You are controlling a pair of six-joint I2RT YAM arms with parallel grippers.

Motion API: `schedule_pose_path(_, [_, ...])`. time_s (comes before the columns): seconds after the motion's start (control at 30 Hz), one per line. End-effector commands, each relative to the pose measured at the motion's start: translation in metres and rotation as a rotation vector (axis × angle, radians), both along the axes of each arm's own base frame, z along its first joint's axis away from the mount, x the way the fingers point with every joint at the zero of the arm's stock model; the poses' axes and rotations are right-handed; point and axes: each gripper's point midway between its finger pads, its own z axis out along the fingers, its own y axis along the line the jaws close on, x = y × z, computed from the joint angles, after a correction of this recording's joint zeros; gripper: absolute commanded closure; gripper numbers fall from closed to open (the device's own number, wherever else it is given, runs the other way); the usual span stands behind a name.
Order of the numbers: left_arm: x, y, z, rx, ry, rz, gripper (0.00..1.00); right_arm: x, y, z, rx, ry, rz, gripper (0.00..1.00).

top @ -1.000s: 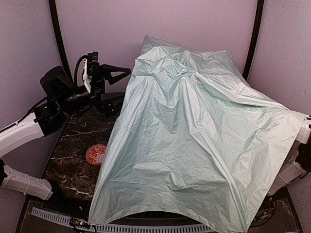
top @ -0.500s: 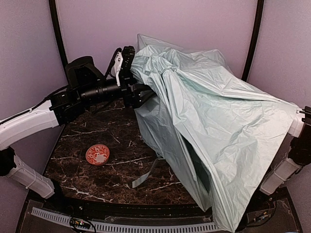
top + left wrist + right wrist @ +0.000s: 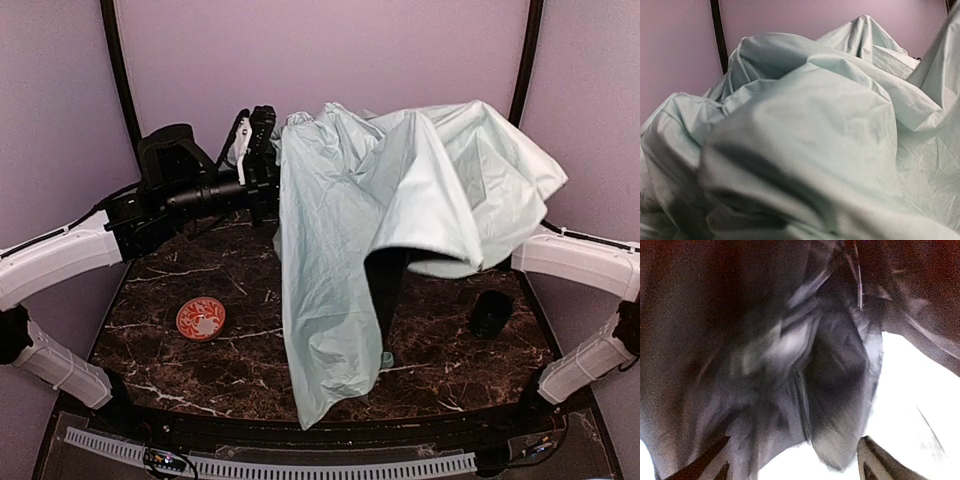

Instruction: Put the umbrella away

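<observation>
Left hand (image 3: pixel 271 150) at mint umbrella (image 3: pixel 380 200), black lining (image 3: pixel 765 340) fills right wrist view

Umbrella (image 3: pixel 350 250) blocks centre — open table (image 3: pixel 170 370) around coaster (image 3: pixel 201 318).

Umbrella (image 3: pixel 400 190): pale mint-green fabric, loose and wrinkled, not folded up. The canopy is held up above the table (image 3: pixel 200 270). It is gathered tight at its upper left and spreads right as a broad sagging hood. One long panel hangs from the gather down to the table's near edge; contact unclear. Black lining shows in the shadowed opening under the hood. Left wrist view: crumpled mint folds fill the frame. Right wrist view: dark lining, blurred.
</observation>
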Motion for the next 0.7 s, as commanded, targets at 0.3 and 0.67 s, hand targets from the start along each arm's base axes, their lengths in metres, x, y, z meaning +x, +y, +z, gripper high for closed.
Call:
schedule_pose_path(0.3, [0.057,0.053,0.002,-0.009,-0.055,0.245,1.0,-0.023,-0.118,0.003,0.025,-0.064,-0.19,0.01])
schedule_pose_path(0.67, [0.017,0.043,-0.011,0.015,-0.11,0.032,1.0,-0.04,-0.156,0.088,0.027,-0.275,-0.286,0.0])
